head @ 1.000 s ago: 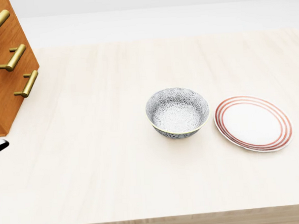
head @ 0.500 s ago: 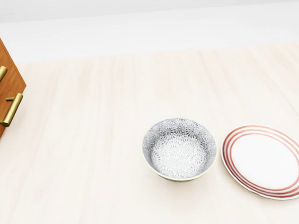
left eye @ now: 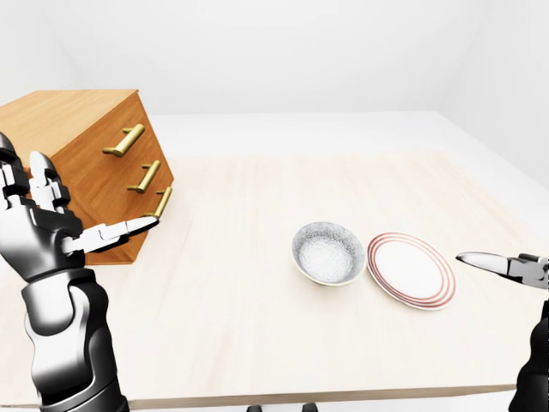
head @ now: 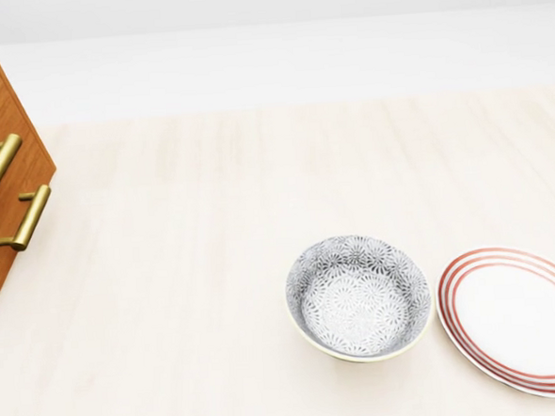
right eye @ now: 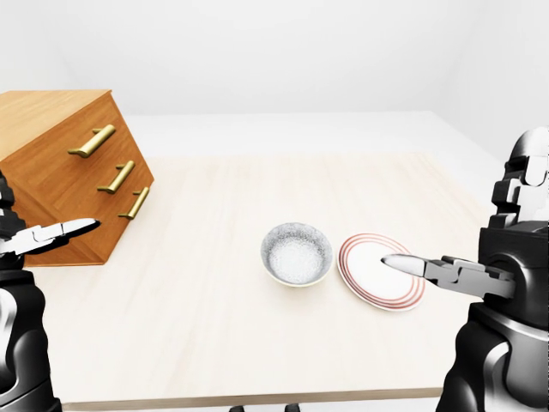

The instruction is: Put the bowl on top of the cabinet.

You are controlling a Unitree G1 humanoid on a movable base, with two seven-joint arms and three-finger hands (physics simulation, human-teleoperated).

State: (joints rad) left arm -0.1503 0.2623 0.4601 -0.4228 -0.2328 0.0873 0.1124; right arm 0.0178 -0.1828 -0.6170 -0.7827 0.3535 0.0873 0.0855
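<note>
A grey-and-white patterned bowl [left eye: 327, 252] stands upright on the pale wooden table [left eye: 257, 335], just left of a red-ringed plate. The wooden cabinet [left eye: 90, 163] with three brass handles stands at the table's left, its flat top bare. My left hand [left eye: 60, 215] is raised at the left beside the cabinet, fingers spread open, well apart from the bowl. At the right my right hand [right eye: 480, 266] is also open, one finger stretched out over the plate's right side, holding nothing.
A white plate with red rings [left eye: 411, 269] lies right beside the bowl. The table's near edge [left eye: 300, 399] runs along the bottom of the left-eye view. White floor and walls lie beyond the table.
The head view has shifted: the bowl and plate have slid down and rightward in it, and the cabinet sits further off the left edge. The bowl itself has not moved on the table.
</note>
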